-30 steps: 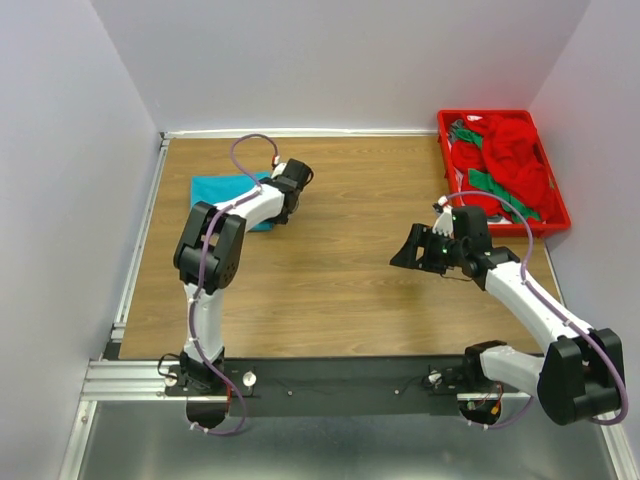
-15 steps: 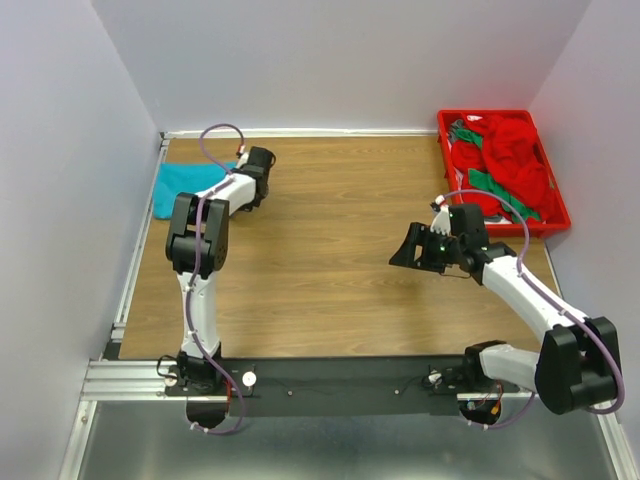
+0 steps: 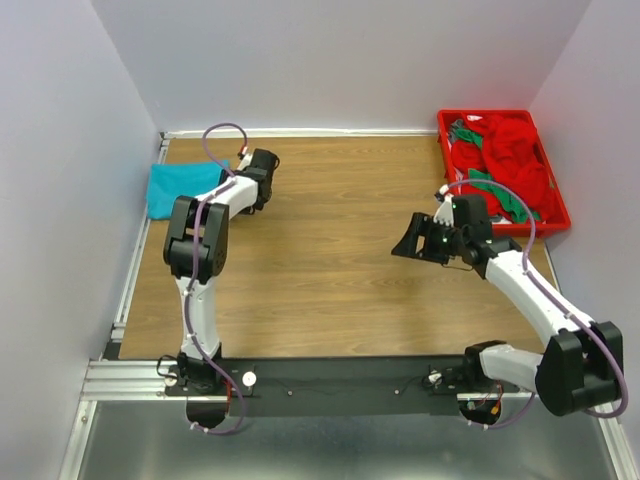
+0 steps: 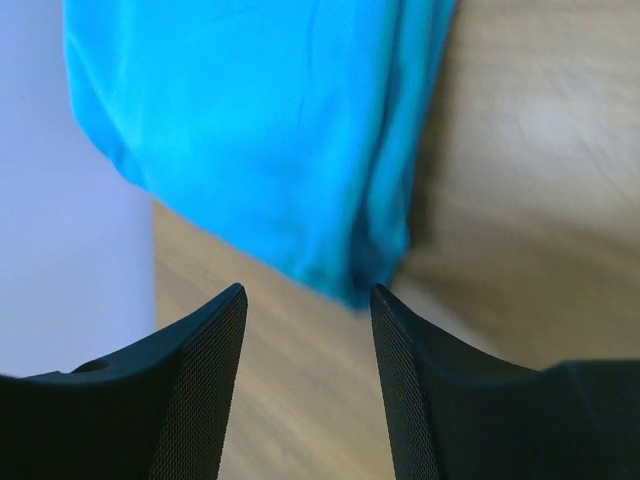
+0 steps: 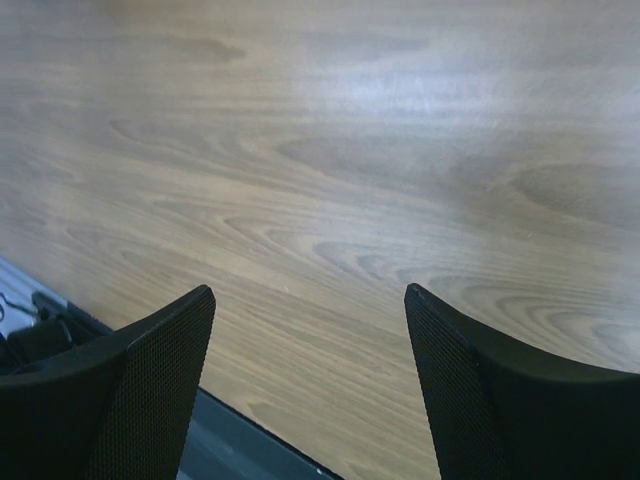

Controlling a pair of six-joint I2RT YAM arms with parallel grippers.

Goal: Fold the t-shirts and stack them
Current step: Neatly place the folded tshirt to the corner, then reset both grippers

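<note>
A teal t-shirt lies folded at the far left of the table, against the left wall. In the left wrist view its corner reaches down to just ahead of the fingertips. My left gripper sits right beside the shirt's right edge, open, with only bare wood between its fingers. Red t-shirts and green ones are heaped in the red tray at the far right. My right gripper hovers open over bare wood, left of the tray, holding nothing.
The lilac left wall stands close to the left gripper. A metal rail runs along the table's left edge. The table's near edge and the dark base plate show under the right gripper.
The teal shirt has slid left to the wall with my left gripper on it. The left gripper has since let go and backed off slightly. The right gripper shifted a little away from the near edge.
</note>
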